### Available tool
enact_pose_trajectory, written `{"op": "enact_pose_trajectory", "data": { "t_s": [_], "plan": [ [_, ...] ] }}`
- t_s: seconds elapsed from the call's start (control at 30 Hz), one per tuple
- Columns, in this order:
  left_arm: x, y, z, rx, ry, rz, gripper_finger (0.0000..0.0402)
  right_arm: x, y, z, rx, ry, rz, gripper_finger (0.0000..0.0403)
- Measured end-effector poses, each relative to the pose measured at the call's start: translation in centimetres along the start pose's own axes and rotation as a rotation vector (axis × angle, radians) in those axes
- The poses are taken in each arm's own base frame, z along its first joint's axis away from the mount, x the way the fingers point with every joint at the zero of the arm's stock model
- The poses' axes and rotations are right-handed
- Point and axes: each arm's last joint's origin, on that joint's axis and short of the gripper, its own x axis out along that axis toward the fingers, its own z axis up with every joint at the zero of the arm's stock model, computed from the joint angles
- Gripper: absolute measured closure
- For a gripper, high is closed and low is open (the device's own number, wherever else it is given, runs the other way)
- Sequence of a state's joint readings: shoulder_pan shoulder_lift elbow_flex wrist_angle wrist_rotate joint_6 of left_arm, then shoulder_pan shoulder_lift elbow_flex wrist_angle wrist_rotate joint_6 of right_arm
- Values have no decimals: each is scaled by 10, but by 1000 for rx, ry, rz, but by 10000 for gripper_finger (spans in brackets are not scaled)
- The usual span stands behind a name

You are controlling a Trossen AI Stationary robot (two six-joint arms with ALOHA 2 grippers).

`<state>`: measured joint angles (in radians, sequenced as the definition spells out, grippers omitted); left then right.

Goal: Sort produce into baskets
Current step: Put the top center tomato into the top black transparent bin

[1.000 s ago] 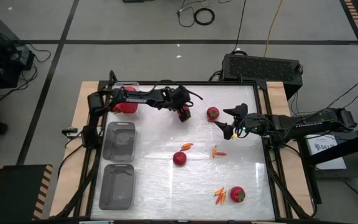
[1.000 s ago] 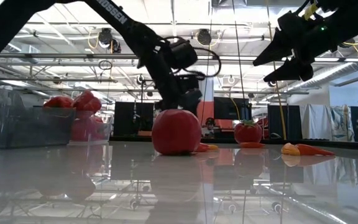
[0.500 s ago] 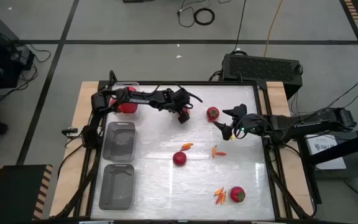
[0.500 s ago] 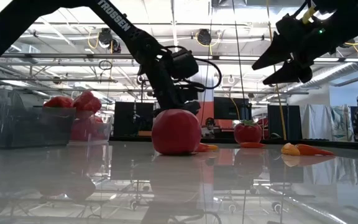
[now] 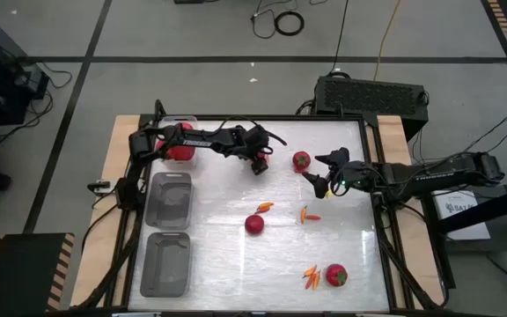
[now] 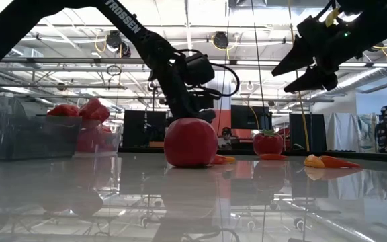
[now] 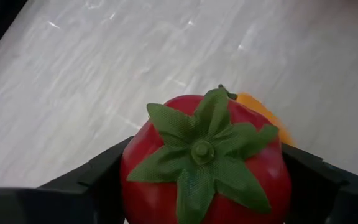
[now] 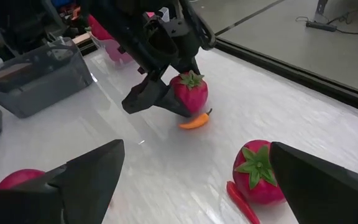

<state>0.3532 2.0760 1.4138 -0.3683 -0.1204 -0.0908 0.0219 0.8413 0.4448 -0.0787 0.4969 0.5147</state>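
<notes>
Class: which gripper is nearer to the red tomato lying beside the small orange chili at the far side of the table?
Left. The left gripper has its jaws on either side of that red tomato, beside the orange chili; the right gripper hovers open, well off to its side.

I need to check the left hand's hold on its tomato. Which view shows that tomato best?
The left wrist view: the tomato fills it, between both fingers. The right wrist view shows it from the side, with an orange chili beside it. The high view shows a red speck; the low view hides it.
</notes>
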Motion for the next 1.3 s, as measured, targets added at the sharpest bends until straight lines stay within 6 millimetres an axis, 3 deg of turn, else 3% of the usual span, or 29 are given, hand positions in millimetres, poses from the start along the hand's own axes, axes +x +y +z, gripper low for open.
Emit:
{"op": "enact_pose_trajectory", "data": {
  "t_s": [0.1,0.2,0.43,0.57,0.73,1.03,1.3],
  "plan": [
    [-9,1,1,20,4,1,82,0,0,0,4,0,0,9],
    [-32,0,7,42,-17,-9,77,0,0,0,23,0,0,9],
    [-120,-14,8,137,-51,-61,74,0,0,0,46,-3,2,9],
    [-171,-28,-11,191,-20,-110,74,0,0,0,50,-1,1,9],
    [-216,-44,-48,195,50,-160,73,1,0,0,47,3,-2,9],
    [-253,-46,-118,72,130,-110,73,4,2,-1,46,5,-4,9],
    [-247,-36,-168,-83,232,-61,72,8,5,1,58,-24,13,9]
  ]
}}
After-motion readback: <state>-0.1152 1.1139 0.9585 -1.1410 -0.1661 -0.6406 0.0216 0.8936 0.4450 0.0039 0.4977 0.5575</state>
